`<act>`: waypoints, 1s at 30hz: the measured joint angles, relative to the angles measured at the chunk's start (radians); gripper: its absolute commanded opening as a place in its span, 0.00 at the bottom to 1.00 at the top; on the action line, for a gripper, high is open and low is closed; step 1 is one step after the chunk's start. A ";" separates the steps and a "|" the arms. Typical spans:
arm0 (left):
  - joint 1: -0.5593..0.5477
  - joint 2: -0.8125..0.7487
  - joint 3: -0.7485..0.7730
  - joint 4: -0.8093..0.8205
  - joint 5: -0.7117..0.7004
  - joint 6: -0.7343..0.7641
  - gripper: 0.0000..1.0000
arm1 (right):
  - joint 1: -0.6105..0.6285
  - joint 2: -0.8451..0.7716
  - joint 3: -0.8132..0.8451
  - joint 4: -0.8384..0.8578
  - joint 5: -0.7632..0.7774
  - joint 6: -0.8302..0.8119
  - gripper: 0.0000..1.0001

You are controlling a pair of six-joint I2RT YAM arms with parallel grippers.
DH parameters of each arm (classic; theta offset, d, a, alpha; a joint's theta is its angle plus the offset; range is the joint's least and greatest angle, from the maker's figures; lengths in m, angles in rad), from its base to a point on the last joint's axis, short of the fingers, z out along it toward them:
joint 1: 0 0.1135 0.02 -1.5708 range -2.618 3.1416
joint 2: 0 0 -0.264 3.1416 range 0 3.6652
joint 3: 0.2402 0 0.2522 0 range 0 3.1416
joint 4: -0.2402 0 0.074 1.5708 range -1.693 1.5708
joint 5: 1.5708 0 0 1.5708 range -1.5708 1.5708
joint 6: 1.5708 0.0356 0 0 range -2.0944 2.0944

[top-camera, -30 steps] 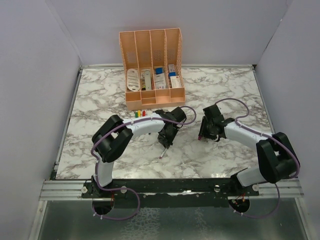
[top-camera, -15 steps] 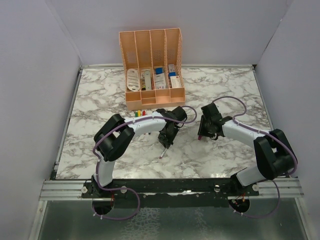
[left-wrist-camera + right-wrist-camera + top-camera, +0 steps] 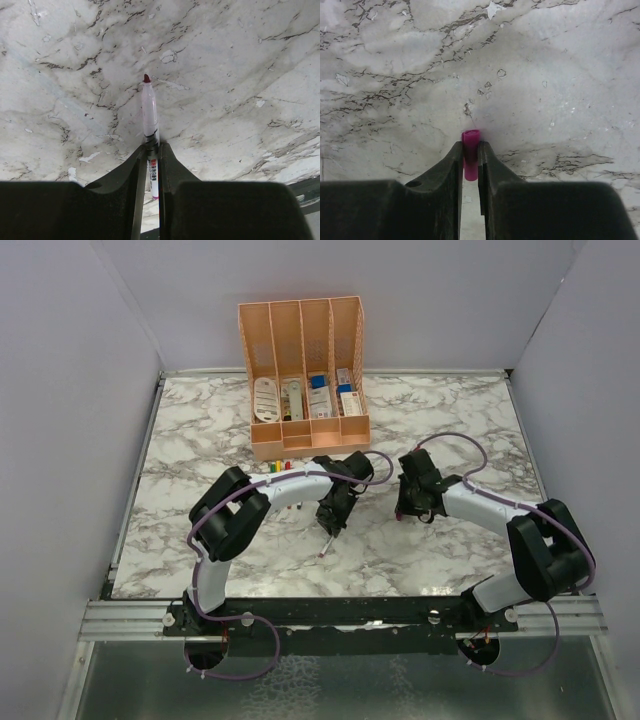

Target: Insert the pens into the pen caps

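Note:
My left gripper [image 3: 149, 148] is shut on a thin grey-white pen [image 3: 149, 112] with a dark red tip that points away from the wrist camera. In the top view this pen [image 3: 326, 545] slants down below the left gripper [image 3: 331, 523]. My right gripper [image 3: 470, 147] is shut on a magenta-purple cap [image 3: 470, 138], which sticks out past the fingertips. In the top view the right gripper [image 3: 404, 510] is to the right of the left one, a short gap apart. Yellow, green and red caps [image 3: 280, 467] lie by the organizer's front. The other pens are partly hidden by the left arm, and the blue cap is out of view.
A peach organizer [image 3: 303, 377] with white and blue boxed items stands at the back centre of the marble table [image 3: 200, 440]. Grey walls close in the left, right and back sides.
My right gripper has moved a little to the left, toward the left gripper. The left gripper has hardly moved.

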 measured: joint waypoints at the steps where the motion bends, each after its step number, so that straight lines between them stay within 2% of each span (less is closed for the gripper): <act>1: 0.001 0.000 0.000 0.000 0.002 0.000 0.00 | 0.002 0.002 0.000 0.000 0.000 -0.001 0.10; 5: 0.007 0.000 0.000 0.000 0.013 0.000 0.00 | 0.010 0.017 0.011 -0.001 -0.005 -0.006 0.01; 19: 0.014 0.001 0.000 0.001 0.027 0.004 0.00 | 0.020 0.036 0.037 -0.003 -0.014 -0.003 0.01; 30: 0.015 -0.022 0.012 -0.002 0.025 0.007 0.00 | 0.027 -0.045 0.082 -0.103 0.091 0.023 0.01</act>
